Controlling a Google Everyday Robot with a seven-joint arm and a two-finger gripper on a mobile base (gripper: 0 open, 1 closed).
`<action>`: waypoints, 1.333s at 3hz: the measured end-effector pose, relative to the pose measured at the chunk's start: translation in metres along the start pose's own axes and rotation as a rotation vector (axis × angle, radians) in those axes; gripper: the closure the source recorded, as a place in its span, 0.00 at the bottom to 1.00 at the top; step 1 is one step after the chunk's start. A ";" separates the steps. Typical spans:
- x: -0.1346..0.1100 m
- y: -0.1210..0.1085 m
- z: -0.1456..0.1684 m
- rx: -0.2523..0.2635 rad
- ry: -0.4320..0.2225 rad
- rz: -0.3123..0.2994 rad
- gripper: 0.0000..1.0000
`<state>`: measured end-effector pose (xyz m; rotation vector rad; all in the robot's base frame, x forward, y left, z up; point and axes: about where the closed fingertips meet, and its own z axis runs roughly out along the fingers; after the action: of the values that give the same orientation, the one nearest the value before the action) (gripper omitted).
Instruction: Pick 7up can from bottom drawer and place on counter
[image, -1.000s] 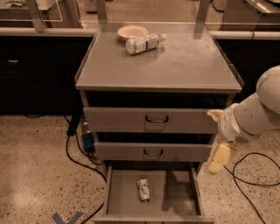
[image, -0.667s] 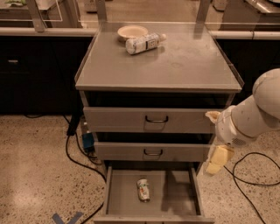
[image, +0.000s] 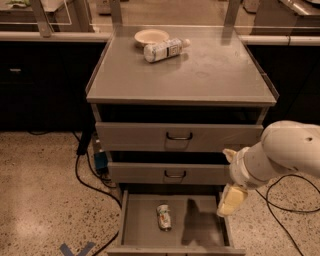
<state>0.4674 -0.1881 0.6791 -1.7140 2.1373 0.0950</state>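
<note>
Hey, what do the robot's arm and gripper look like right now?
The arm is a smooth, rounded white shell with a ringed white wrist. The gripper, by the bottom drawer's right edge, has two pale yellow fingers. Small dark specks show.

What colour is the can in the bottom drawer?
The can is pale white-green with darker markings (camera view); the open gripper hangs right of it.

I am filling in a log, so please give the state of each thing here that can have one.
Can: lying on its side in the bottom drawer.
Bottom drawer: pulled open.
Two upper drawers: closed.
Bottle: lying on the counter.
Bowl: upright, beside bottle.
Gripper: open, empty, right of the drawers.
</note>
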 end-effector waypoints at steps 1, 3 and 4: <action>0.003 0.005 0.035 -0.001 -0.004 0.010 0.00; 0.009 0.027 0.124 -0.052 0.007 0.045 0.00; 0.009 0.027 0.124 -0.052 0.007 0.045 0.00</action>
<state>0.4727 -0.1532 0.5569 -1.6971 2.1973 0.1595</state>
